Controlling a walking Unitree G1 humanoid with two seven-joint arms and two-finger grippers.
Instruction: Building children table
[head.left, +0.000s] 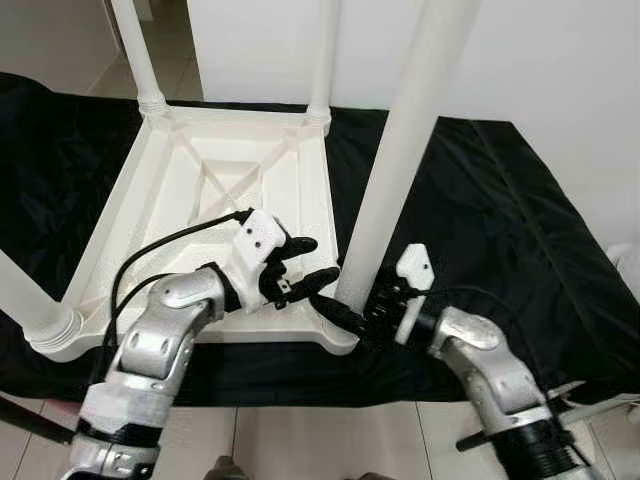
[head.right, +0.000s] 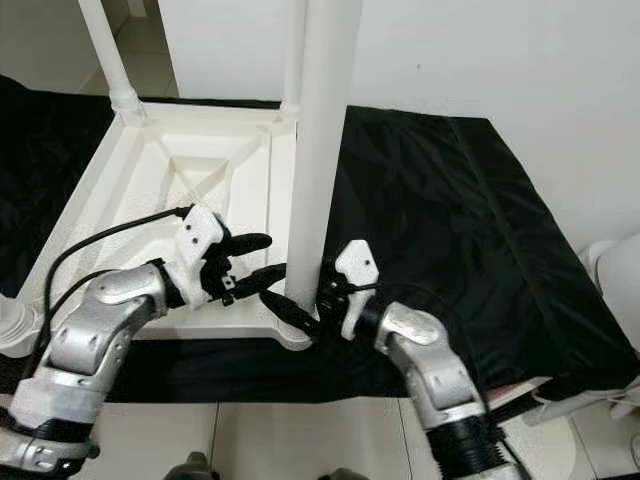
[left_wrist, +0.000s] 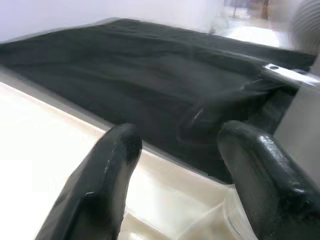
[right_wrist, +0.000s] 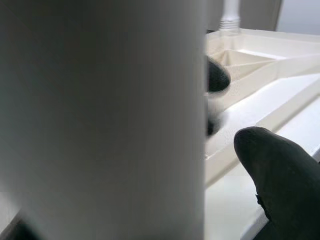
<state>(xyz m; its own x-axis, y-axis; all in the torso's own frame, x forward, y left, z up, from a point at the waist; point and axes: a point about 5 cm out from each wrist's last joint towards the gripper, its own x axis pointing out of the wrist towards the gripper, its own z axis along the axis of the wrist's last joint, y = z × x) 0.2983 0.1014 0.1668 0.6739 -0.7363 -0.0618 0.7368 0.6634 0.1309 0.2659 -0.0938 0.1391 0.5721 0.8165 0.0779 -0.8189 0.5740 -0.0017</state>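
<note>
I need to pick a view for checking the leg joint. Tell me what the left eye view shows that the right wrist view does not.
Left eye view alone: the upturned white table top on the black cloth, three other legs, both arms, and the left pincer open by the near corner.
Right wrist view alone: a close look at one black finger beside the leg.
Both: the near white leg and the table's ribbed underside.

White plastic table (head.left: 190, 190), white legs (head.left: 400, 150); plain black cloth (head.left: 500, 230); silver arms, black claw fingers (left_wrist: 105, 175).
</note>
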